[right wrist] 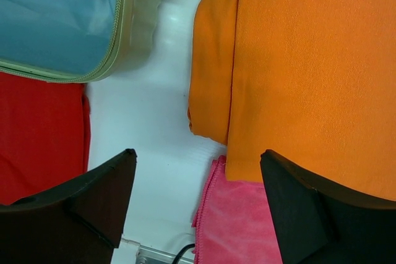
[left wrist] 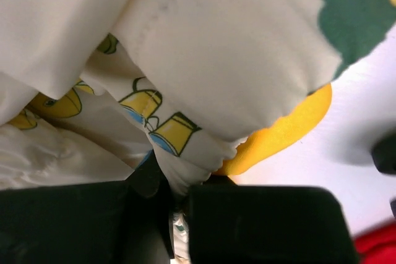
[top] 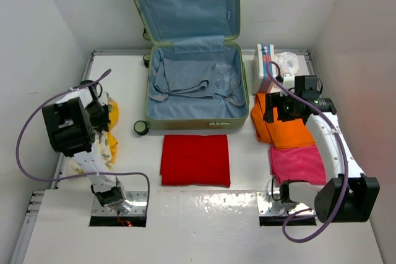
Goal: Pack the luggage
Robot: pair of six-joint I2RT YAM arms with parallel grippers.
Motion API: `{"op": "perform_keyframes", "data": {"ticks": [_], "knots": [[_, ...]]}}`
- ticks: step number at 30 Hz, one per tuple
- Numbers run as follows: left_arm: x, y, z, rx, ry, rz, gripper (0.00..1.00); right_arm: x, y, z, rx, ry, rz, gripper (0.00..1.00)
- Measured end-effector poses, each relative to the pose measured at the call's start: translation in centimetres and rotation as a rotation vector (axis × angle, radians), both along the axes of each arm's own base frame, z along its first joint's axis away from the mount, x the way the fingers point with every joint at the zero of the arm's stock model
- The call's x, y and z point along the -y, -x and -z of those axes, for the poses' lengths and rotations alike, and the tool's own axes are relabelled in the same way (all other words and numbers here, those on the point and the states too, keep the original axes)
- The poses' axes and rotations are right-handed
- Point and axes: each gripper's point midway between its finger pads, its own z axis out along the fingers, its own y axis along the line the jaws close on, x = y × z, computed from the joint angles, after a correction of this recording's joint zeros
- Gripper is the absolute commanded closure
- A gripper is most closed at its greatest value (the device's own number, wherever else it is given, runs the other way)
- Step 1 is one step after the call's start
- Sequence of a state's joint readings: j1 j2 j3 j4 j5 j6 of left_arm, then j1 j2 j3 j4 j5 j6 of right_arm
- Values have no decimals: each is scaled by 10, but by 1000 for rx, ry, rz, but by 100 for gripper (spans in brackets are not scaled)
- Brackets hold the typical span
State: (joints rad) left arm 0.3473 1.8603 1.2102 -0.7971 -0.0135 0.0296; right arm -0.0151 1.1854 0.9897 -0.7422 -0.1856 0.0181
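Honestly, no readable text anywhere that I can spot. The small box (top: 265,66) beside the luggage (top: 185,123) has coloured print on it, but it's way too tiny to make out. The cream cloth (left wrist: 216,60) just has little yellow jug pictures, no words or numbers.

Smooth hard-shell luggage (top: 185,123), fabric lining, matt red cloth (top: 195,159), woven orange cloth (right wrist: 309,60), soft printed cloth (left wrist: 204,60), glossy table (top: 204,221)

Overhead camera faces down; close right wrist shares orange cloth (right wrist: 309,72).
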Motion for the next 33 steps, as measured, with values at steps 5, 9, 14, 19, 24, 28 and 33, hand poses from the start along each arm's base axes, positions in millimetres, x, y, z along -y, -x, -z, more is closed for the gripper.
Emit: {"op": "perform_keyframes", "data": {"ticks": [5, 9, 14, 19, 24, 28, 33], "knots": [[6, -21, -13, 139, 171, 37, 100, 0, -1, -3, 6, -1, -1, 20], [14, -75, -69, 386, 251, 113, 100, 0, -2, -3, 9, -1, -1, 20], [47, -142, -174, 725, 214, 324, 100, 0, -2, -4, 10, -1, -1, 21], [150, -175, -231, 882, 236, 622, 100, 0, -1, -6, 19, -1, -1, 21], [257, -168, -203, 810, 335, 853, 100, 2, 2, -13, 45, 9, -7, 22], [312, -140, -161, 702, 369, 1005, 100, 8, 8, -19, 60, 21, -2, 22], [367, -101, -122, 591, 416, 1159, 100, 17, 15, -21, 65, 31, 18, 22]]}}
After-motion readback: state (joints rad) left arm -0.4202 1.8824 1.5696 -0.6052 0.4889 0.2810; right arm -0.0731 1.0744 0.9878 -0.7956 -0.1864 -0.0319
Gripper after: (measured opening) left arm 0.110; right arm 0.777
